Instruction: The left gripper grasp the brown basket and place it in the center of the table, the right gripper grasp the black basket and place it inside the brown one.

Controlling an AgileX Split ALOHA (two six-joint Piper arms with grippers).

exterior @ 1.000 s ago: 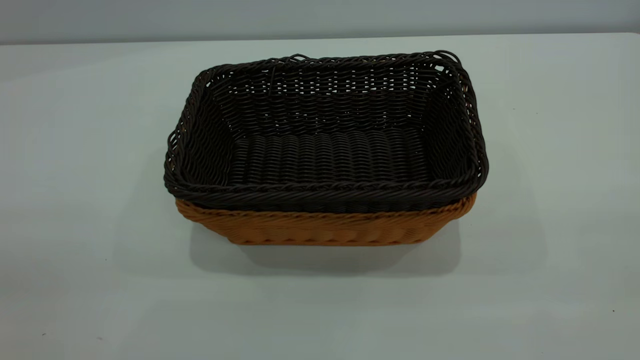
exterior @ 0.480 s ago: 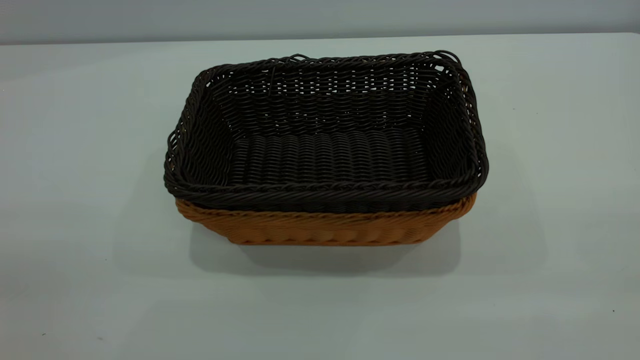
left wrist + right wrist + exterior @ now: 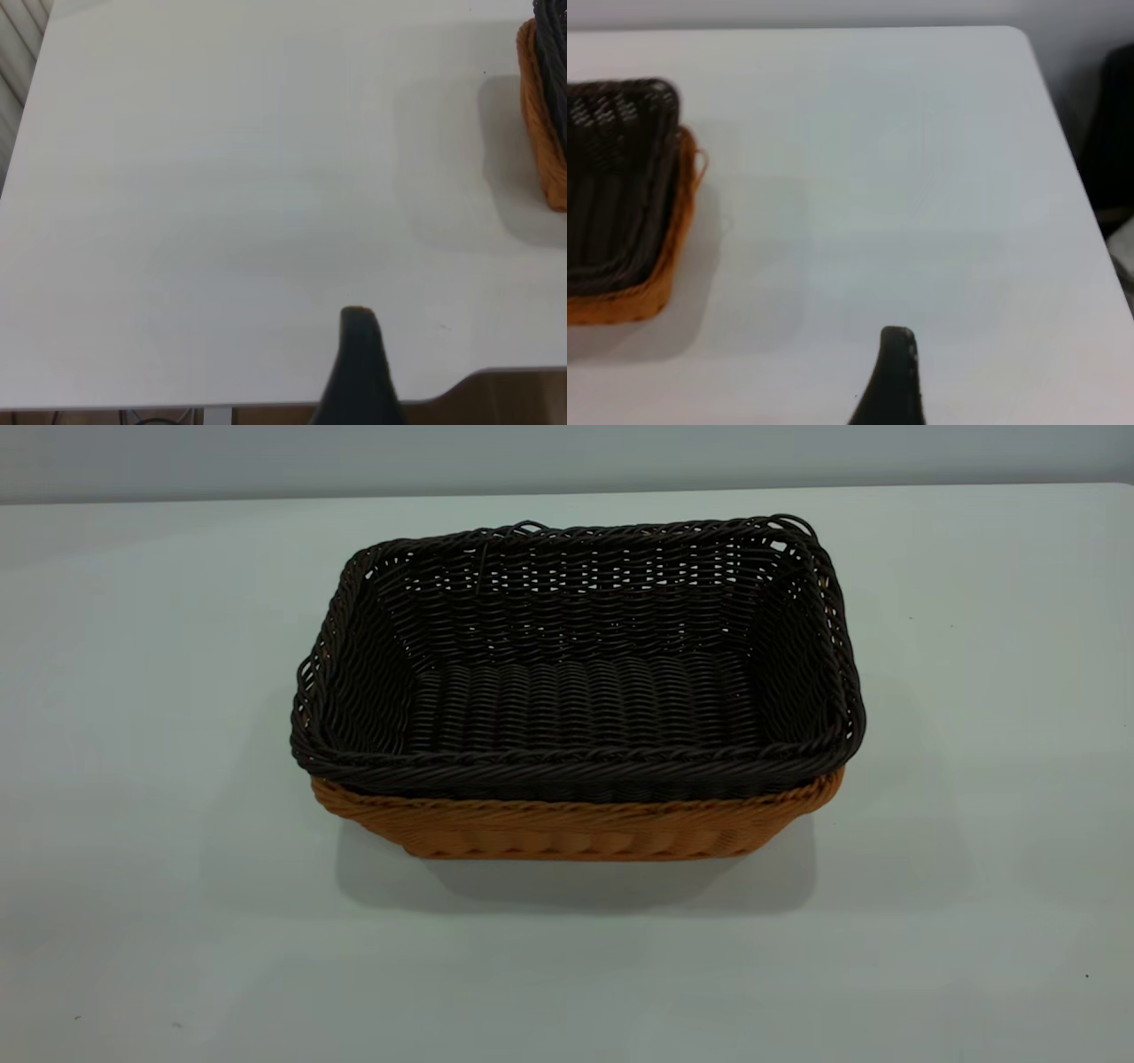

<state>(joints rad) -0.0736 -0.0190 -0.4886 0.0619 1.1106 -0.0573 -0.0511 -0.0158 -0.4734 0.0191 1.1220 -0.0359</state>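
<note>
The black basket (image 3: 580, 691) sits nested inside the brown basket (image 3: 567, 828) at the middle of the table (image 3: 133, 779). Its dark rim stands a little above the orange-tan rim. Neither gripper shows in the exterior view. In the left wrist view my left gripper (image 3: 359, 372) shows as one dark tip above bare table near the table edge, well away from the brown basket (image 3: 542, 133). In the right wrist view my right gripper (image 3: 893, 376) shows the same way, apart from the black basket (image 3: 616, 177) and the brown basket (image 3: 664, 266) around it.
A table edge with a notch (image 3: 478, 382) lies close to the left gripper. A rounded table corner (image 3: 1019, 35) and a dark object (image 3: 1112, 133) beyond the table's side show in the right wrist view. Bare tabletop surrounds the baskets.
</note>
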